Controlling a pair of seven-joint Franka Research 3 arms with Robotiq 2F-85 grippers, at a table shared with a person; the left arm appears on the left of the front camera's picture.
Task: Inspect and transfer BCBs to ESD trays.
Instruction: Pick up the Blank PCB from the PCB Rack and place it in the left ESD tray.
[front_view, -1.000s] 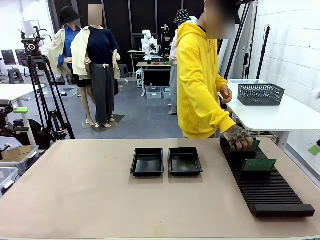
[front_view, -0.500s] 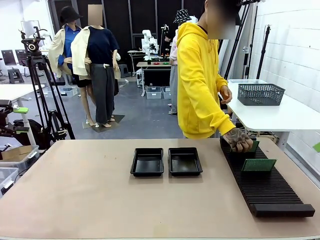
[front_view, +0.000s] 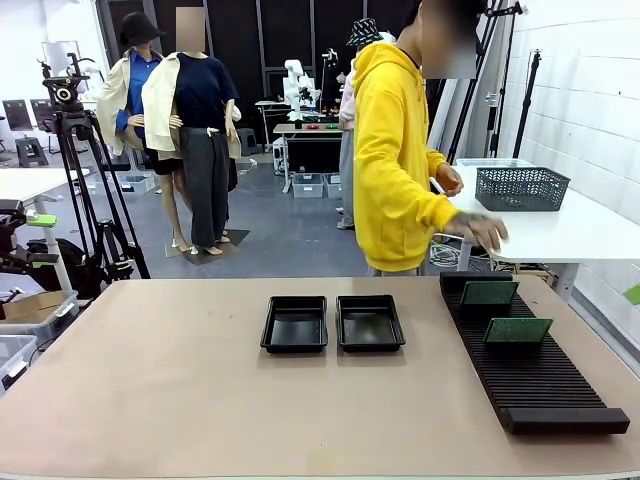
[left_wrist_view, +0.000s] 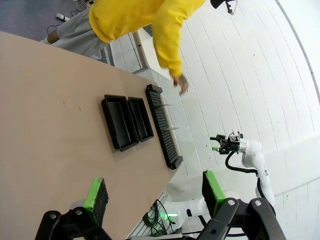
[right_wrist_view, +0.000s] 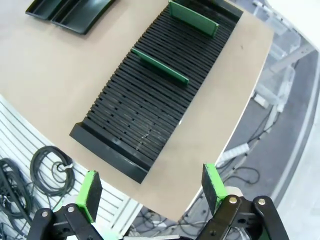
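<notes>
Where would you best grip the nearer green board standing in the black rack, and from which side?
Probably by its free top edge, from above, pinching across the two faces: the nearer board stands nearly upright in the rack, lower edge sunk between ribs.

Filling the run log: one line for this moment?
far board, near board: upright in rack; left tray, right tray: empty; left gripper: open; right gripper: open

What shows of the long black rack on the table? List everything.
The rack is long, black, ribbed with narrow slots, plastic-looking, with a raised block at its near end. It lies flat on the table's right side, right of the trays. Two green boards stand on edge in its far slots, apart. Nothing else touches it.
</notes>
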